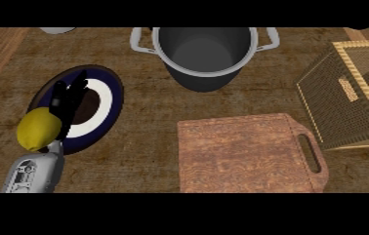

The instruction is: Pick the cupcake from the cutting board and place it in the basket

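The brown cutting board [241, 153], its handle slot to the right, lies at the lower middle with nothing on its top. At the right edge stands the wicker basket [324, 112]. A small tan label shows on its weave. My left hand [72, 100] shows at the left with its fingers straight and pointing up, resting over a dark blue plate [112, 90]. My right hand appears nowhere in the head view.
A yellow lemon [37, 128] sits against my left wrist at the plate's near edge. A large grey pot [205, 53] with two handles stands at the back middle. A grey object [57, 30] peeks in at the back left.
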You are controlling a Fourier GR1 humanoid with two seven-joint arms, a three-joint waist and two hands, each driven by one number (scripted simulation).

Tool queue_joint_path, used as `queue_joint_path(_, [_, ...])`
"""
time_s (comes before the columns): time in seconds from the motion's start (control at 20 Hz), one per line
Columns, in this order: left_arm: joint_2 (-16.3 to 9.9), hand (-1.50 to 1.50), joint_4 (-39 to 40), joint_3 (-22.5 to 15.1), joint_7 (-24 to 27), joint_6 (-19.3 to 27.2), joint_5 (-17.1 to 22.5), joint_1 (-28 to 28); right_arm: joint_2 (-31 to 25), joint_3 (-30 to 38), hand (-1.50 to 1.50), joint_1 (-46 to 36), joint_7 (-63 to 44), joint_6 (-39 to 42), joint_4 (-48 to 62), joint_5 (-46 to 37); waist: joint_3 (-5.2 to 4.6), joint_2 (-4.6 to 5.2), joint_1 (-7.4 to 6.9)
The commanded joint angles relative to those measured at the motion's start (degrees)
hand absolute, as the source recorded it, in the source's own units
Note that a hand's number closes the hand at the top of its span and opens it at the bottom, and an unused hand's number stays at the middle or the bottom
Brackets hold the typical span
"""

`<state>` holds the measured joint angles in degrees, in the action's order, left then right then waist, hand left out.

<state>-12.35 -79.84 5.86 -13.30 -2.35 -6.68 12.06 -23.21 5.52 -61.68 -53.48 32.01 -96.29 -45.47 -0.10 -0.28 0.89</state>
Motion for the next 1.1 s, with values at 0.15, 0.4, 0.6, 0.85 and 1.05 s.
queue_joint_path(0.15, [2.3,0.0,-1.6,-1.9,1.3,1.6,-1.5,-2.9,-10.6,4.6,1.5,3.2,1.7,9.0,5.8,0.1,0.08,0.1,-0.72])
queue_joint_path(0.4, [0.0,0.0,-0.8,-0.1,0.9,-1.0,0.0,-1.8,-16.7,9.9,1.5,9.6,12.5,5.1,8.3,0.8,0.1,0.27,-1.03])
queue_joint_path(0.6, [2.0,0.0,1.7,-1.3,0.1,1.3,-1.9,2.3,-15.7,11.3,1.5,16.4,18.4,3.4,7.3,3.3,0.11,0.3,-0.76])
queue_joint_path(0.85, [2.0,0.0,-0.3,-1.4,-1.2,0.7,-1.7,1.1,-20.0,15.2,1.5,18.9,25.5,3.4,11.6,5.5,0.1,0.29,-0.97])
queue_joint_path(1.05, [0.4,0.0,0.9,0.5,1.9,-1.2,-0.2,0.0,-18.6,14.0,1.5,25.7,29.6,-1.0,12.4,3.2,0.1,0.31,-0.92])
